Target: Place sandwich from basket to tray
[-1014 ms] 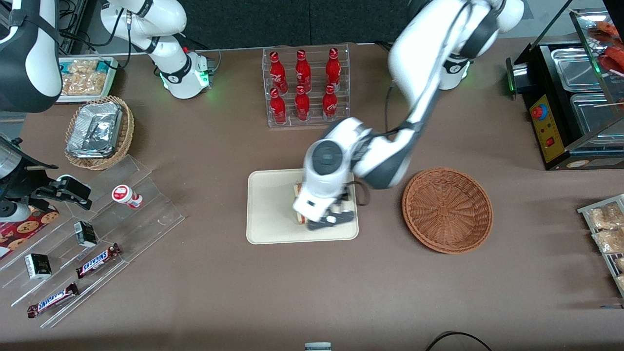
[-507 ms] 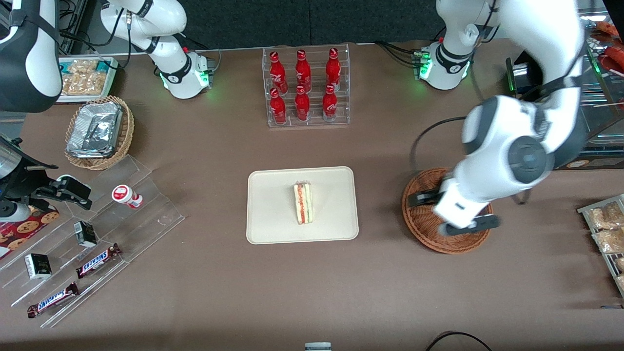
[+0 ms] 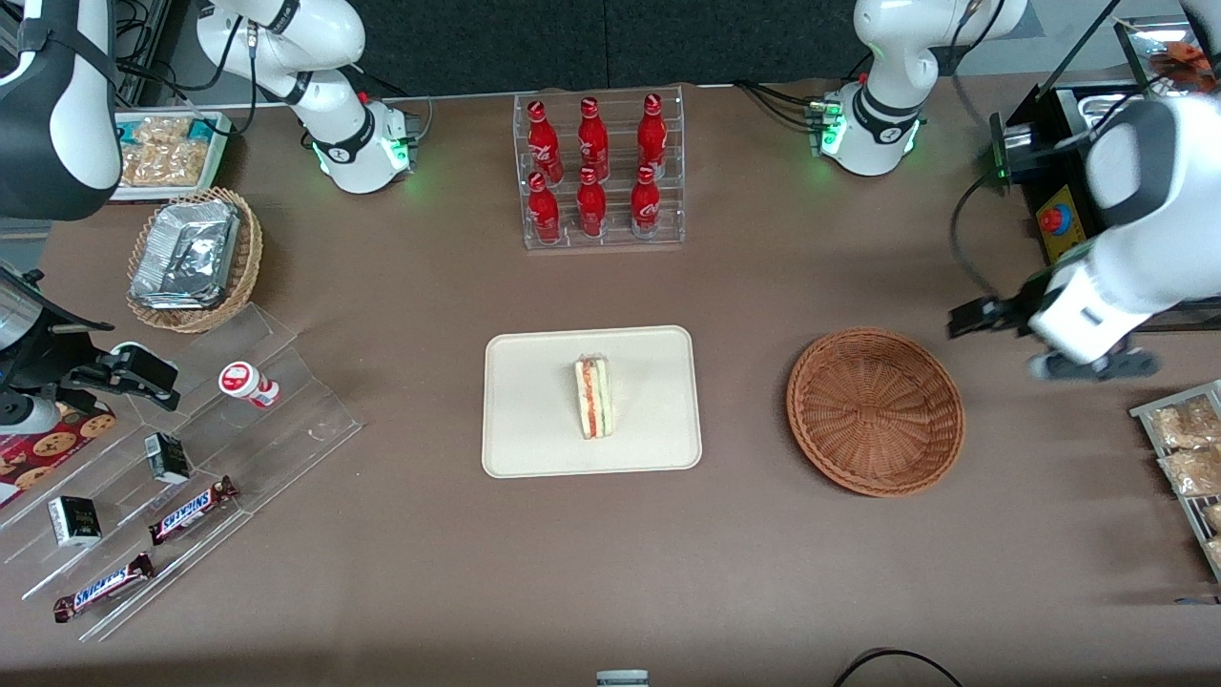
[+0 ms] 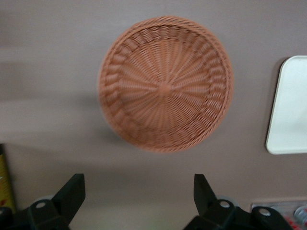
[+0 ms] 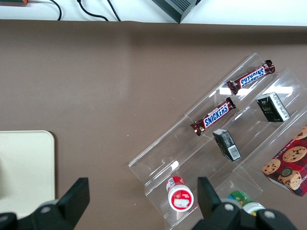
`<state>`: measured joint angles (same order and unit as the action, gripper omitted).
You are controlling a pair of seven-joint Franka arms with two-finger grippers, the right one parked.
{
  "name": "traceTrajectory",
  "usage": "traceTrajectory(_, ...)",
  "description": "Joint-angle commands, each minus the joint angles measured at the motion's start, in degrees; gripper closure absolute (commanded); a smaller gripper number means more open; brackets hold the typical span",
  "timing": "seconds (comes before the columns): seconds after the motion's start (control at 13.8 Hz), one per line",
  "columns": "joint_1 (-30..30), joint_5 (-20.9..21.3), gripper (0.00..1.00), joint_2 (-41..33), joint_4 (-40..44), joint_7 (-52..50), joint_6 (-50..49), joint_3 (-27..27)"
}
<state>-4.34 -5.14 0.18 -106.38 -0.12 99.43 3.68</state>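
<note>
Sitting on the tray (image 3: 534, 420) right now is the sandwich (image 3: 593, 397), lying roughly mid-tray with its long axis running toward and away from the front camera, filling stripe facing up. So the job is looking pretty much done to me. The basket (image 3: 875, 411) is sitting empty on the bench (image 3: 610, 572), beside the tray toward the working arm's end, not touching it. The gripper (image 3: 1045, 341) is hanging open and holding nothing, above the bench just past the basket, further toward that same end, well apart from the tray. From the wrist view you're seeing the fingers (image 4: 72, 191) spread wide with the basket (image 4: 165, 84) framed between them and only a corner of the tray (image 4: 290, 110) showing. If anything's left, I'm guessing it's just parking the arm, since the sandwich lies on the far end of the basket from the gripper.
</note>
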Motion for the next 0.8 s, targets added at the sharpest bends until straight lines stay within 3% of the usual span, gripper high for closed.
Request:
traceTrajectory(0.0, -2.9, 1.0, 0.00, -6.8, -0.6, 1.9, -4.6, 0.6)
traceTrajectory(0.36, -3.1, 2.3, 0.00, -6.5, 13.1, -2.0, -14.1, 1.1)
traceTrajectory(0.72, -2.8, 2.7, 0.00, -4.8, 17.0, -3.0, -16.5, 1.2)
